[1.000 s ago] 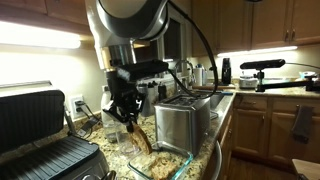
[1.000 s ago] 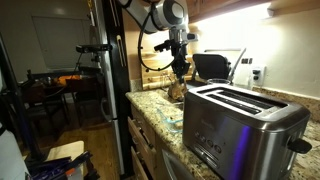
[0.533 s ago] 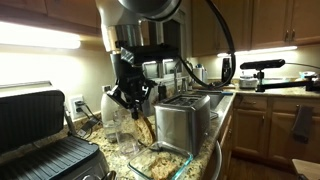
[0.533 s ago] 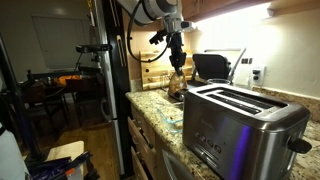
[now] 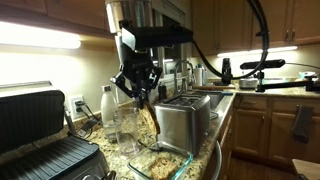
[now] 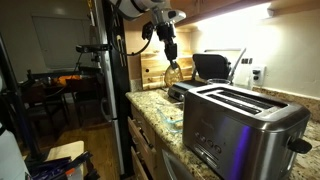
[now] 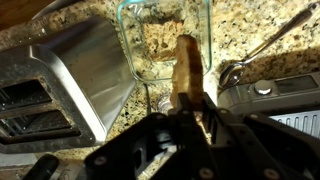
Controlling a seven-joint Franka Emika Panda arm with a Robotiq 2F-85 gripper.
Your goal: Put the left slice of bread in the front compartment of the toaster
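Note:
My gripper (image 5: 139, 92) is shut on the left slice of bread (image 5: 147, 117), a thin tan-brown slice that hangs edge-down from the fingers. It also shows in an exterior view (image 6: 173, 74) and in the wrist view (image 7: 187, 68). The slice hangs in the air above a clear glass dish (image 5: 160, 160), beside the brushed steel toaster (image 5: 184, 120). The toaster fills the foreground in an exterior view (image 6: 240, 125), its long top slots empty. In the wrist view the toaster (image 7: 75, 80) lies to the left and the glass dish (image 7: 160, 45) sits under the slice.
A black ribbed contact grill (image 5: 45, 140) stands open on the granite counter (image 6: 150, 108). A clear bottle (image 5: 108, 108) stands behind the dish. More bread lies in the glass dish. A sink faucet (image 5: 190, 70) and kitchen items sit farther back.
The gripper has risen with the bread slice, lifting it out of the glass dish, and has moved toward the toaster.

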